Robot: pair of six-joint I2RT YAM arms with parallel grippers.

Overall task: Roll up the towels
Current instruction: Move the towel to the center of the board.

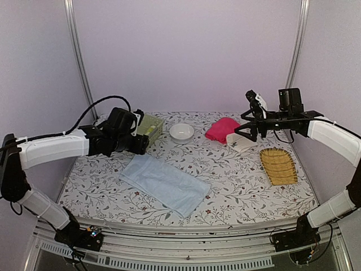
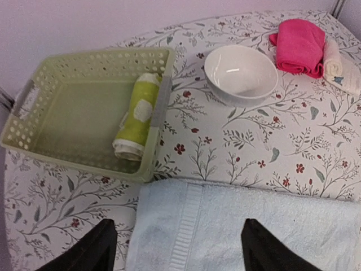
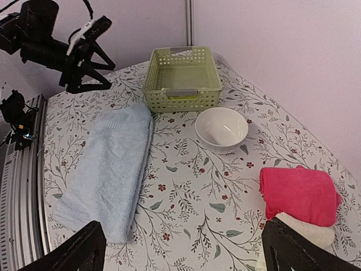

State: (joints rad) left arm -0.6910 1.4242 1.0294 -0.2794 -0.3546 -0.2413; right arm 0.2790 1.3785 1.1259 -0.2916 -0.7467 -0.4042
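Note:
A large pale blue towel (image 1: 163,183) lies folded flat at the table's middle-left. My left gripper (image 1: 140,144) hovers open over its far end, and that view shows the blue towel (image 2: 254,226) under the gripper (image 2: 177,240), with nothing held. A yellow-green-and-cream towel (image 2: 135,116) lies rolled inside the basket. The bright pink towel (image 1: 221,129) and a cream-white towel (image 1: 241,141) sit together at the back right. My right gripper (image 1: 254,134) hangs open above them. Its own view shows the gripper (image 3: 183,240), the pink towel (image 3: 299,195) and the cream-white one (image 3: 302,232).
A pale green plastic basket (image 1: 158,121) stands at the back left, with a white bowl (image 1: 181,131) beside it. A yellow woven slatted tray (image 1: 278,165) lies near the right edge. Walls close in the back and both sides.

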